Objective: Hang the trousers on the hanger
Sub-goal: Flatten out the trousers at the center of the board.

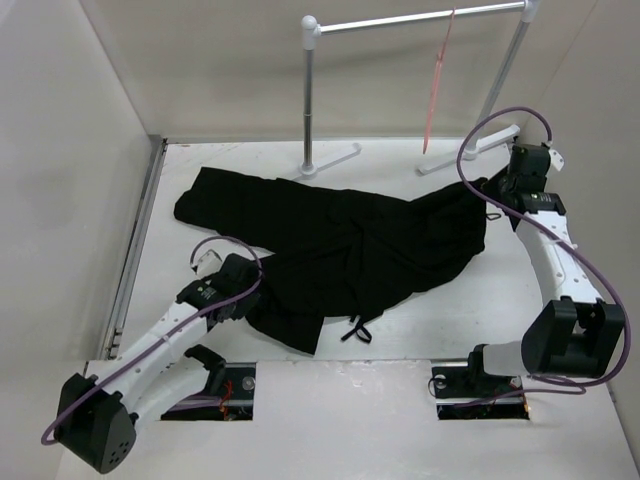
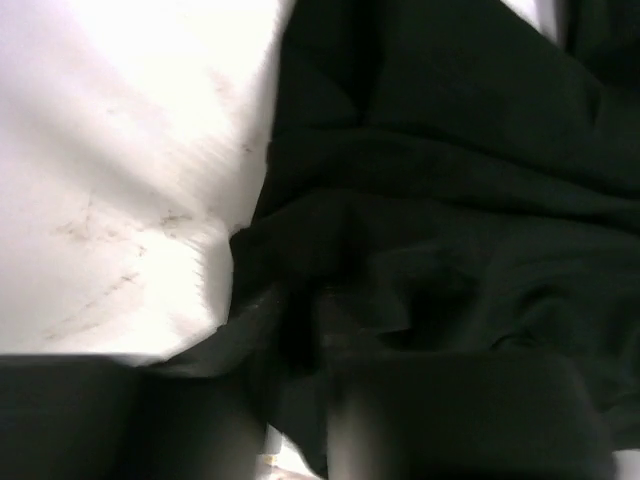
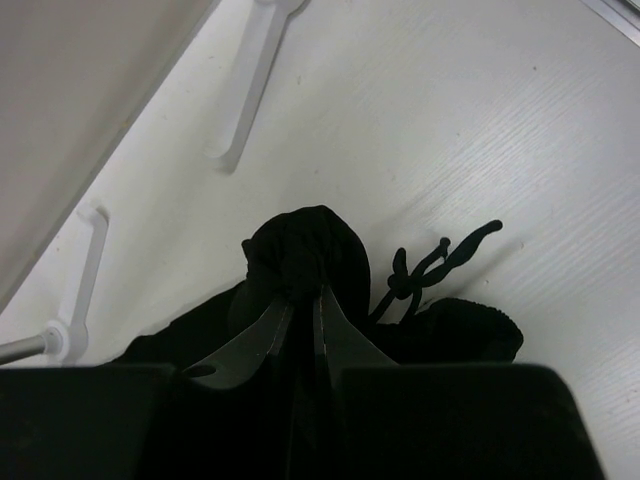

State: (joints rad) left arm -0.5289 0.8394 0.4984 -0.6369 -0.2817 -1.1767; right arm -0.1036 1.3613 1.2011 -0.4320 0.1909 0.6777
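Note:
The black trousers [image 1: 350, 240] lie crumpled across the middle of the white table. My left gripper [image 1: 248, 292] sits low on their near-left edge. In the left wrist view the left gripper [image 2: 300, 330] is closed with dark trouser fabric [image 2: 450, 180] pinched between its fingers. My right gripper [image 1: 490, 193] is at the trousers' far right end. In the right wrist view the right gripper [image 3: 303, 292] is shut on a bunched fold of the trousers [image 3: 305, 240], with a drawstring [image 3: 440, 262] beside it. The pink-red hanger [image 1: 437, 85] hangs from the rail, apart from both grippers.
The white-and-grey garment rail [image 1: 420, 20] stands at the back, its feet [image 1: 330, 160] on the table; two feet show in the right wrist view. White walls enclose the left, back and right. A second drawstring [image 1: 357, 328] trails off the trousers' near edge.

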